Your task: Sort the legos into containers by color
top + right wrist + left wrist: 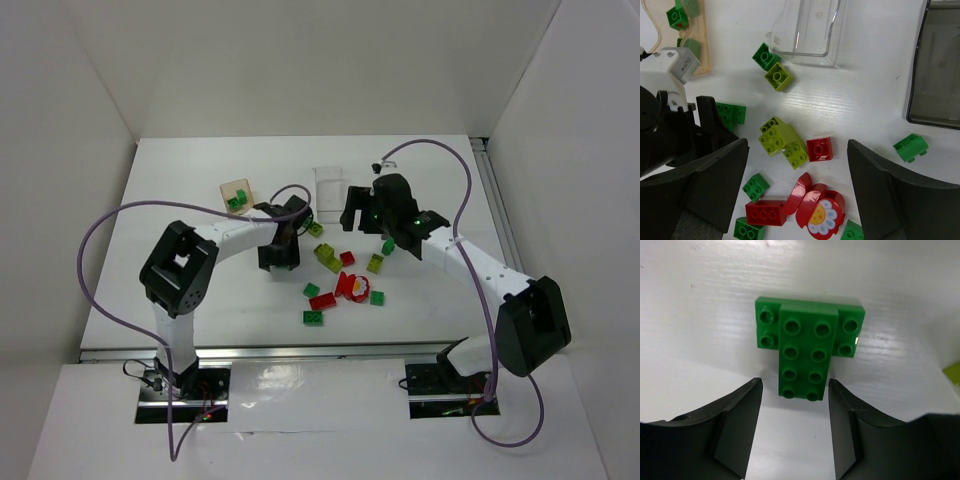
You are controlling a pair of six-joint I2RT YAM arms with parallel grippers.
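The left pincer [795,390] is spread a little wider than the brick it faces, its 2 dark fingers [740,425] flanking only the near end of the green stack [807,347]. That stack is a long 2-by-4 brick sitting crosswise on a wider green piece, flat on the white surface [700,330] and not gripped. The step in hand looks like picking it up. To do it well, the arm should probably reach further along so the pads cover more of the upper brick's long sides, then stay low while squeezing. A pinch at the tip alone could let the stack swing or the lower piece come loose.

Beyond it, the right pincer [795,150] hangs wide and empty above the loose pile: yellow-green bricks [782,140], a red brick [819,149] and a round red flower piece [820,212].

Farthest off stand the bins. The orange-tan bin [243,184] already holds green bricks, so it seems the right home for this stack. The clear bin [330,180] and the grey bin [935,60] show nothing inside.
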